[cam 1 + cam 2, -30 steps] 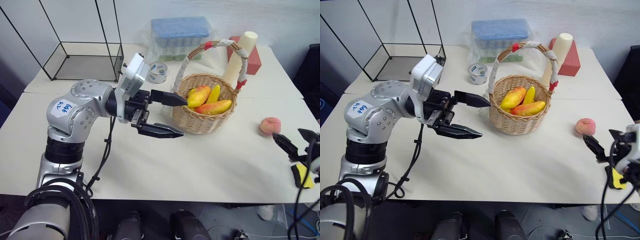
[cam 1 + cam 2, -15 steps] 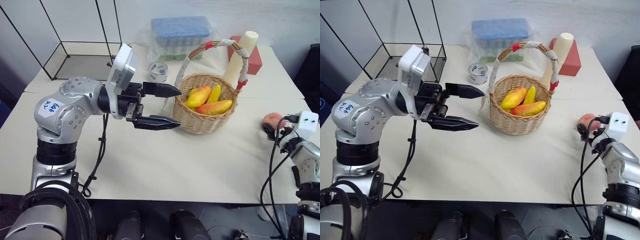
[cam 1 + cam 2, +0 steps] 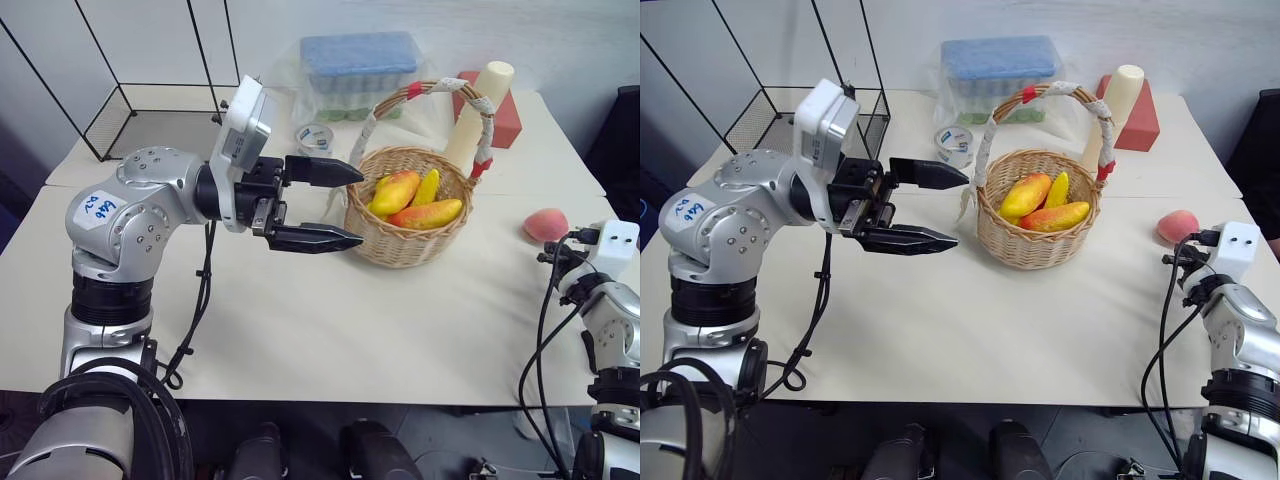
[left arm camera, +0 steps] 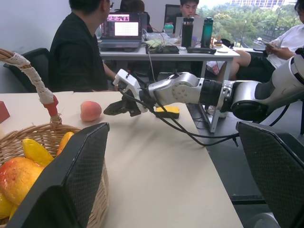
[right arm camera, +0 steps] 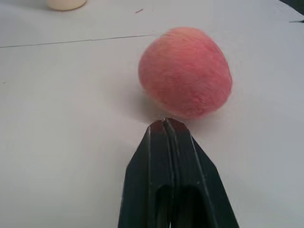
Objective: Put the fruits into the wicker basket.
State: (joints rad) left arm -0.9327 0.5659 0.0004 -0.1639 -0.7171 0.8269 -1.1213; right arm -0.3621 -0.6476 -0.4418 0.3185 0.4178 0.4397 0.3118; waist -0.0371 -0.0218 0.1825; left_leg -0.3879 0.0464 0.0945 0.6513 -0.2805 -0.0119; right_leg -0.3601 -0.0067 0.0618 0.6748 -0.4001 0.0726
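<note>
The wicker basket (image 3: 405, 243) stands mid-table holding two yellow-red mangoes (image 3: 397, 192) and a yellow banana-like piece (image 3: 428, 186). A pink peach (image 5: 185, 71) lies on the table to its right, also seen as the peach (image 3: 546, 224). My right gripper (image 5: 164, 123) is shut with nothing in it, its tips just short of the peach; from the left wrist it shows as the right gripper (image 4: 111, 108). My left gripper (image 3: 352, 206) hovers open and level beside the basket's left side, holding nothing.
At the back stand a black wire cage (image 3: 170, 120), a tape roll (image 3: 316, 140), a blue-lidded plastic box (image 3: 360, 70), a cream cylinder (image 3: 482, 105) and a red block (image 3: 508, 125). A yellow-and-black sponge (image 4: 167, 112) lies near the right arm. People sit at a desk beyond the table.
My right gripper came forward from the table's edge to the peach and went from open to shut with nothing in it. The peach shifted slightly farther away. The left gripper moved a little away from the table's front edge and turned slightly.
</note>
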